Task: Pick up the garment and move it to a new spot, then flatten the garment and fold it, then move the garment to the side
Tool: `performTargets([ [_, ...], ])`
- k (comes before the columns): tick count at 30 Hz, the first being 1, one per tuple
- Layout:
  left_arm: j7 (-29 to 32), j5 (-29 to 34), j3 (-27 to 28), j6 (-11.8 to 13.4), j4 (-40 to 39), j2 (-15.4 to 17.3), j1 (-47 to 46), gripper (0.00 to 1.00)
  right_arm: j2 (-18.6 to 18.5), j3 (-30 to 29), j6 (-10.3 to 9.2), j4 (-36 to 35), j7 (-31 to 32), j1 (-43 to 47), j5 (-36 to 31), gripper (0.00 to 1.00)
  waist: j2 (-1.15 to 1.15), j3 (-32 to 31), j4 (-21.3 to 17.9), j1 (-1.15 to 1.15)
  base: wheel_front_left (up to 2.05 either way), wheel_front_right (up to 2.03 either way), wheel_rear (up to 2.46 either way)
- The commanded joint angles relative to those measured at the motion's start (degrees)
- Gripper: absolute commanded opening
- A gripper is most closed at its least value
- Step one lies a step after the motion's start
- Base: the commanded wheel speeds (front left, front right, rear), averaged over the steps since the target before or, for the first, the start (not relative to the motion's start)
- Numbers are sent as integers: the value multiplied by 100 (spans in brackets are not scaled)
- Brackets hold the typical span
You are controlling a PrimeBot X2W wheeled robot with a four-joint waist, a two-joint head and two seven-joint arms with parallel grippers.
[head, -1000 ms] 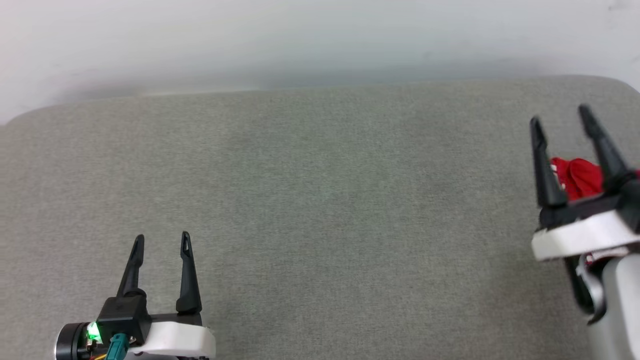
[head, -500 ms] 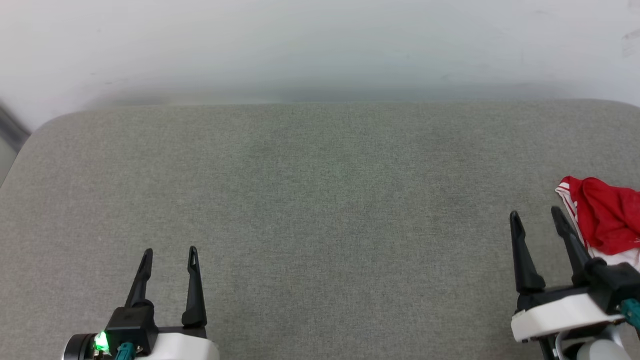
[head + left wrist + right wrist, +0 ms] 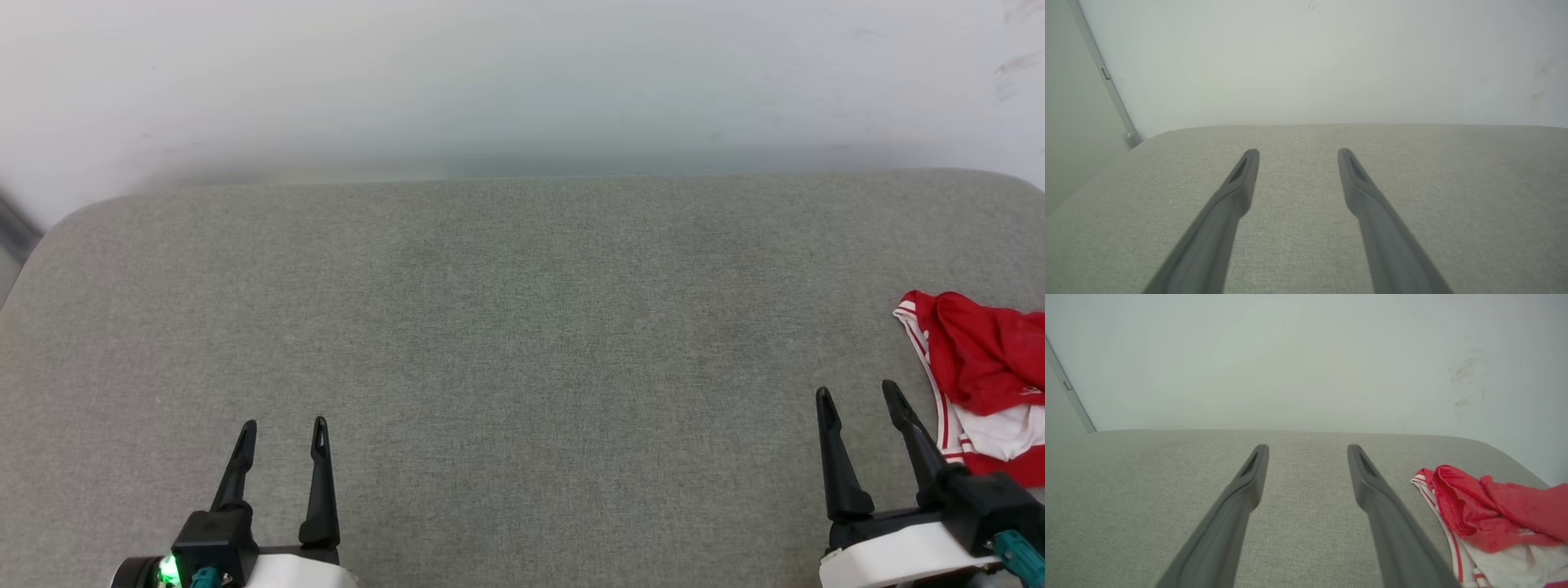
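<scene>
The wide grey fabric-covered counter (image 3: 522, 327) spanned the frame, roomy enough for spreading cloth. The crumpled red-and-white jersey garment (image 3: 984, 359) lay bunched at the right edge. Just beside it the right gripper (image 3: 857, 390), and at lower left the left gripper (image 3: 283, 425), stood apart, holding nothing

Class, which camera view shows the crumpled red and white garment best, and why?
The right wrist view: the crumpled red and white garment looks largest there, its folds and striped trim plain. The head view shows the garment smaller, cut off at the right edge. The left wrist view looks over the grey fabric surface.
</scene>
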Motion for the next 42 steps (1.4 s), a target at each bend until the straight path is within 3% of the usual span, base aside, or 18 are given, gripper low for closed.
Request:
performTargets([
  [1, 0, -8, 5, -2, 3, 0, 0, 0, 1, 1, 0, 1, 0, 2, 0, 0, 0, 0, 0, 1, 0, 0, 0],
  [6, 35, -92, -14, -7, 264, -10, 47, 0, 8, 19, 0, 234, 19, 70, 66, 0, 0, -3, -4, 1, 0, 0, 0],
  [23, 505, -2058, 120, -196, 499, -3, -236, 0, -45, -8, -1, 408, 428, -140, 2073, 0, 0, -42, -17, 1, 0, 0, 0],
  [42, 934, -3832, 246, -365, 709, 1, -490, 0, -70, -61, -1, 566, 822, -330, 3858, 0, 0, -85, -31, 1, 0, 0, 0],
])
